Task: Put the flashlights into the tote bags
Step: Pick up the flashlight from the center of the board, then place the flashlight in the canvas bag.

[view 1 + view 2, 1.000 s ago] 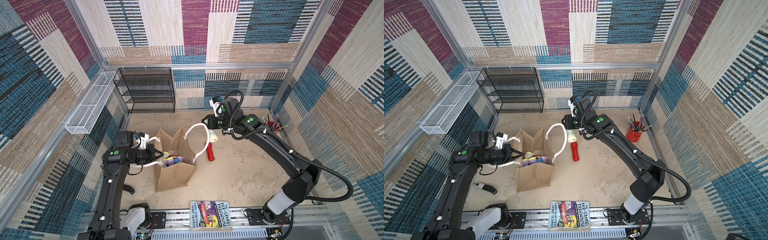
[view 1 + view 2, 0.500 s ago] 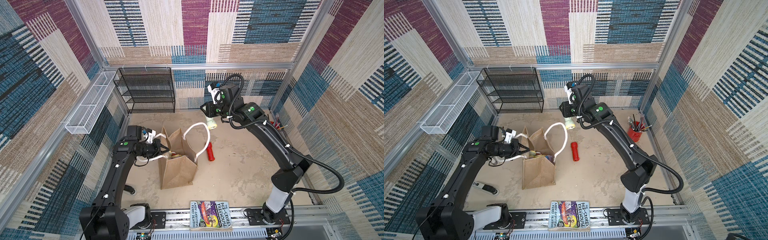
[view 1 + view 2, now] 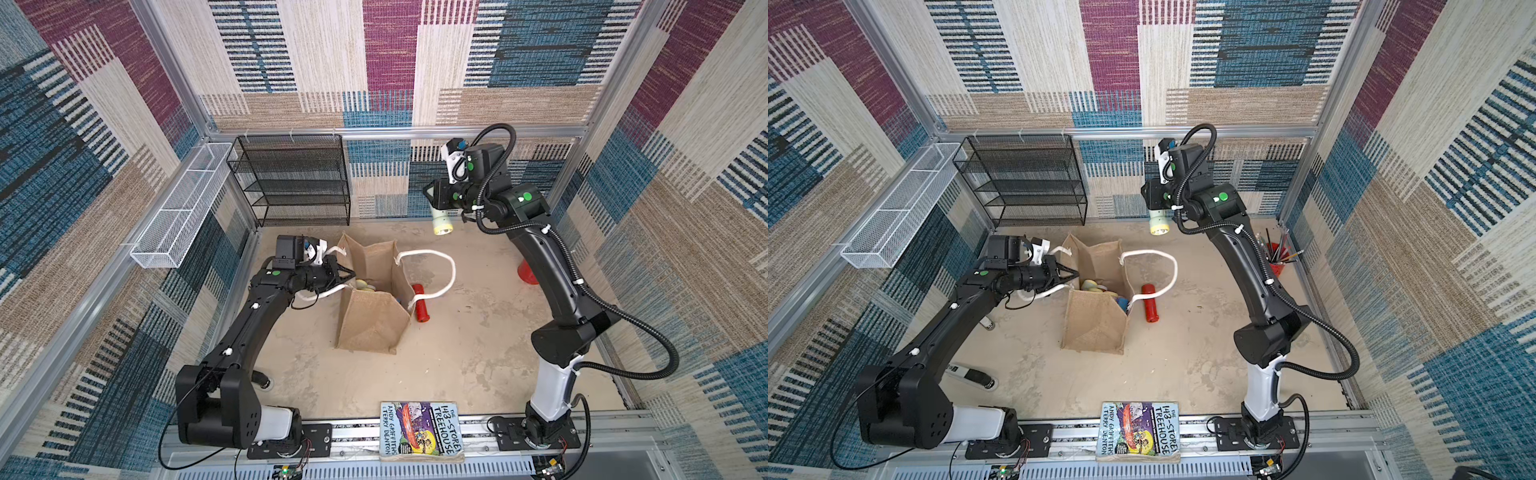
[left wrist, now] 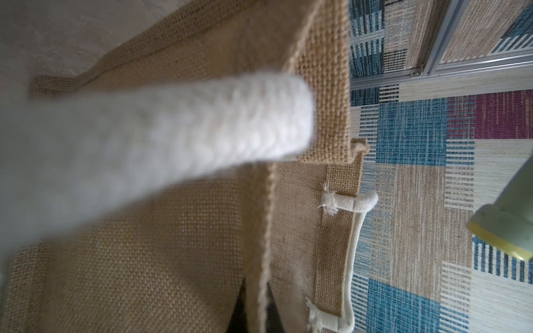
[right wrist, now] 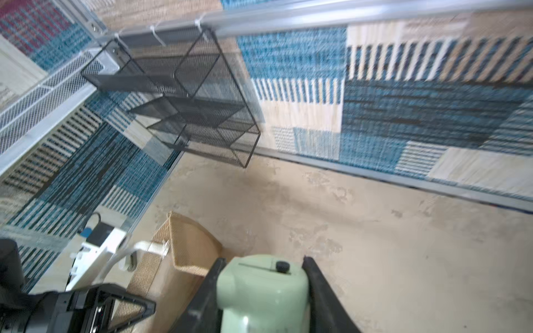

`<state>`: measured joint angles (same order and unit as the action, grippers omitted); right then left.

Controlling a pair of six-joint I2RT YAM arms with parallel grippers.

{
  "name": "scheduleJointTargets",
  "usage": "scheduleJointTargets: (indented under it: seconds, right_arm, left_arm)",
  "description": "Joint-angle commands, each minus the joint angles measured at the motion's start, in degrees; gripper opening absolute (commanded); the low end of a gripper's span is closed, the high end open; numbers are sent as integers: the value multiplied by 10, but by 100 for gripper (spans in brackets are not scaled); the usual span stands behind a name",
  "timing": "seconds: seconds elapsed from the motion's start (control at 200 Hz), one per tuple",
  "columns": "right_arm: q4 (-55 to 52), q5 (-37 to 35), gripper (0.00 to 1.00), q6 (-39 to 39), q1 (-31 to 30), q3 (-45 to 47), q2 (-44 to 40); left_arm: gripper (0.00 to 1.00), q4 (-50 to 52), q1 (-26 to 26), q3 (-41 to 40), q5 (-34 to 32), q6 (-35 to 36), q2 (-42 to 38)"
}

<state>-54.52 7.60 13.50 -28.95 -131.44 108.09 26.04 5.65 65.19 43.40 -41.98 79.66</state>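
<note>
Burlap is our first worry. The bag [image 3: 370, 328] stands in the middle of the floor [image 3: 478, 340] with its mouth open, a few flashlights [image 3: 1092, 286] already inside, and its walls are soft. We judge that a pull on the left rim could fold the mouth or tip the bag over.

The green flashlight [image 3: 440, 218] hangs head down, high up and well to the far right of that mouth. If we let go from there it lands on the floor. Even above the bag, a drop from that height could glance off the rim. The right rope handle [image 3: 449, 266] arches beside the opening and could catch the flashlight on the way in. A red flashlight [image 3: 420, 303] lies on the floor just right of the bag, partly under that handle, so a nudge to the bag may roll it.

The right gripper [image 5: 264, 261] has its jaws clamped on the green flashlight's body. The left gripper [image 3: 347, 276] has its jaws pinched together at the bag's left rim, on the cloth as far as we can tell.
</note>
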Motion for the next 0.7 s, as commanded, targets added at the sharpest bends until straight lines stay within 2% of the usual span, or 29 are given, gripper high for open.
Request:
scheduleJointTargets:
  seconds: [0.0,0.125,0.321,0.521,0.696]
  right_arm:
    - [61,55,23,22,-34,74,-30]
    - [128,87,23,46,-82,145,-44]
    - [196,109,23,65,-136,186,-23]
    - [206,101,22,74,-153,144,49]
    - [234,97,22,54,-167,88,99]
  left_arm:
    - [2,-9,0,15,-5,26,3]
    - [2,50,0,15,3,76,4]
    - [2,105,-1,-17,-2,146,-25]
    - [2,136,-2,-36,-7,205,-32]
    - [3,118,-2,-57,14,206,-34]
